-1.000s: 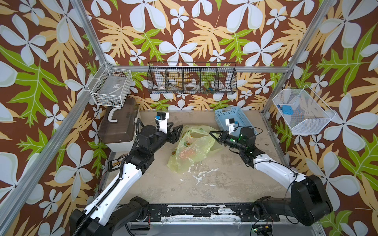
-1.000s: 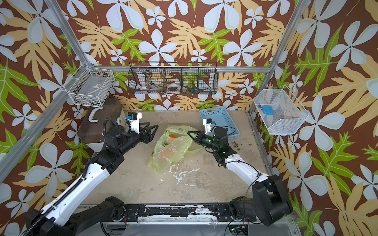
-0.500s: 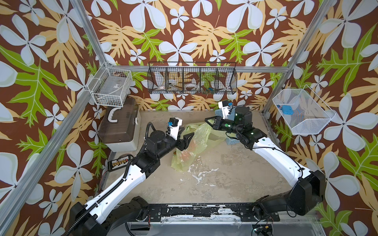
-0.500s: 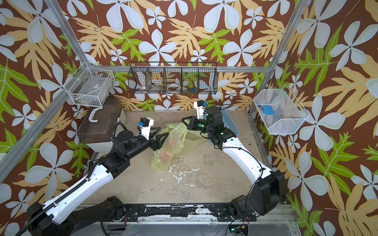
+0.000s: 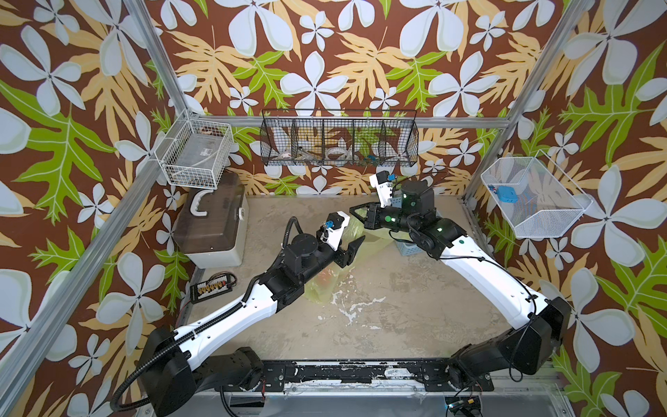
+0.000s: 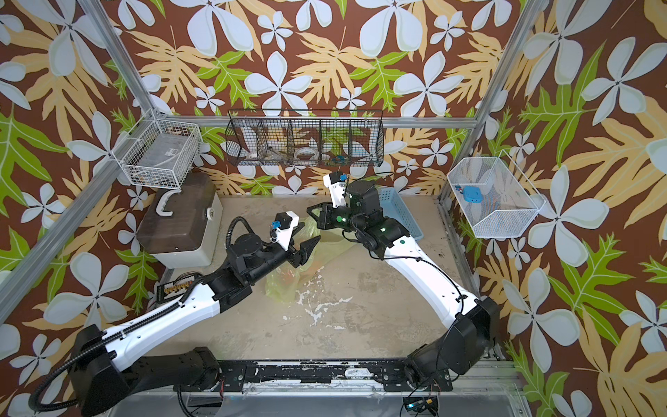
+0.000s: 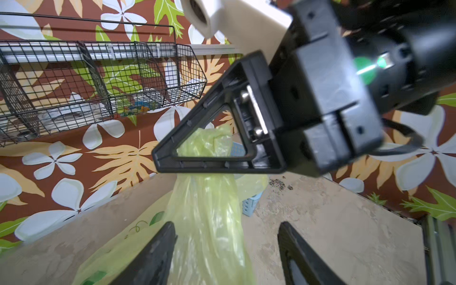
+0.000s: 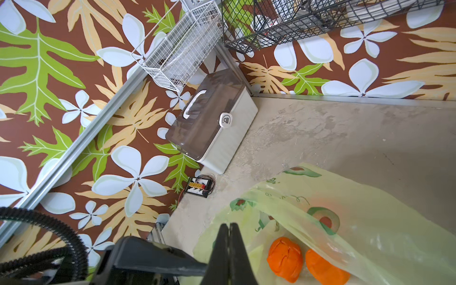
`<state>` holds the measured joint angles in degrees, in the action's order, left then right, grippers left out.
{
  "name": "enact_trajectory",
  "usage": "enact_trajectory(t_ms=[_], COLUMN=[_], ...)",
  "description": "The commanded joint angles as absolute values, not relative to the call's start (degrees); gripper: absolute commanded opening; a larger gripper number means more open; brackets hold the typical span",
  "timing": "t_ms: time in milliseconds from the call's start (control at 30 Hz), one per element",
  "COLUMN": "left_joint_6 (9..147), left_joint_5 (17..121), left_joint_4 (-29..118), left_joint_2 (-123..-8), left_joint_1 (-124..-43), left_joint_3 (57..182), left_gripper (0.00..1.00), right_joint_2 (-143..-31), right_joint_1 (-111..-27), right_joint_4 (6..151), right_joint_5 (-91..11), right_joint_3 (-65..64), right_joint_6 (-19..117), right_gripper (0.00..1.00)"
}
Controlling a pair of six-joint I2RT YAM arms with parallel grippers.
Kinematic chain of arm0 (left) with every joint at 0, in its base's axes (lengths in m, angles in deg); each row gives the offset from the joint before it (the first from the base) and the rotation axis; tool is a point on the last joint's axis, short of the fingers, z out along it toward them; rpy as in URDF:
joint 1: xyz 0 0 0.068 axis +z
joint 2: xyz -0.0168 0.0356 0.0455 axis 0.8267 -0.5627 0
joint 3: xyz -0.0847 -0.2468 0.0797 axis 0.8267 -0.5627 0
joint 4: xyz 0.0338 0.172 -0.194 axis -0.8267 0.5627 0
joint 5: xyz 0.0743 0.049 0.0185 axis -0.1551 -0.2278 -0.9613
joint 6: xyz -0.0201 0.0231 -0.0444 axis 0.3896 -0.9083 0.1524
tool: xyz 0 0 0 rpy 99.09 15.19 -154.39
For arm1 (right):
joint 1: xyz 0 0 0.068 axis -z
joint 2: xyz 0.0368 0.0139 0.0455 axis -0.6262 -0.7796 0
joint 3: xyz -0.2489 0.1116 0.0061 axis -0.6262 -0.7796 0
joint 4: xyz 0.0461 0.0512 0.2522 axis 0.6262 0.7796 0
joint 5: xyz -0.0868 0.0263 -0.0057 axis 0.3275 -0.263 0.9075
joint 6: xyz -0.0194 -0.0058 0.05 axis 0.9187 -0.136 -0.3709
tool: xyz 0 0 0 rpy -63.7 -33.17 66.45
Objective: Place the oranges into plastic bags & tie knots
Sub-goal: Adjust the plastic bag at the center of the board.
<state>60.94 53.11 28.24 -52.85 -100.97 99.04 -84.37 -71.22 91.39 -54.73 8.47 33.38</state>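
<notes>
The yellow-green plastic bag (image 5: pixel 373 240) (image 8: pixel 370 222), printed with avocados, is pulled up from the table by its top. My right gripper (image 5: pixel 352 210) (image 6: pixel 309 209) (image 8: pixel 229 234) is shut on that bunched top, raised above the table. In the right wrist view two oranges (image 8: pixel 285 261) (image 8: pixel 325 270) lie inside the bag. My left gripper (image 6: pixel 306 236) (image 7: pixel 227 225) is open, and the stretched neck of the bag (image 7: pixel 209 209) runs between its fingers, close to one of them. No knots are in view.
A light-blue perforated basket (image 6: pixel 400 209) stands behind the right arm. A grey box with a handle (image 5: pixel 209 224) sits at the back left, and a small connector board (image 5: pixel 213 287) lies near it. Wire baskets (image 5: pixel 339 144) hang on the walls.
My right gripper has risen and moved back and left with the bag's top, pulling the bag taut. My left gripper has moved right, so its open fingers now straddle the bag's neck.
</notes>
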Motion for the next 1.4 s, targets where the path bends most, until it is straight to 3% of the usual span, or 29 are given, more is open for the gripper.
enact_trajectory(t_ms=[0,167,333,567,667,700,833,1367], left_joint_6=[60.1,62.1,63.4,64.9,65.1,65.3,67.0,74.5], left_joint_5=[43.9,34.2,35.2,62.4,69.4,68.7,67.8,59.9], left_joint_4=[19.9,13.9,11.1,9.4,10.3,11.0,10.9,5.5], left_joint_2=[-55.5,-59.0,-57.9,-54.6,-54.5,-54.4,-54.4,-57.2], left_joint_1=[-102.2,-103.1,-102.0,-94.0,-92.2,-92.1,-92.1,-94.8], left_joint_3=[98.9,97.4,95.0,92.8,93.5,93.9,93.6,95.2], left_gripper=[0.63,0.34,0.0,0.0,0.0,0.01,0.21,0.4], right_joint_2=[-83.9,-82.0,-78.1,-71.7,-71.9,-72.2,-73.4,-76.2], right_joint_1=[-72.6,-74.9,-75.9,-77.1,-77.8,-78.0,-78.2,-82.5], right_joint_4=[91.1,89.7,89.3,86.3,86.6,86.7,85.3,84.8], right_joint_5=[-53.2,-51.2,-47.1,-40.9,-40.4,-40.2,-40.2,-39.0], right_joint_3=[9.7,10.5,10.5,7.4,9.0,9.5,9.7,10.9], right_joint_6=[33.1,30.6,28.5,26.0,26.3,26.3,25.9,26.4], right_gripper=[0.0,0.0,0.0,0.0,0.0,0.0,0.0,0.0])
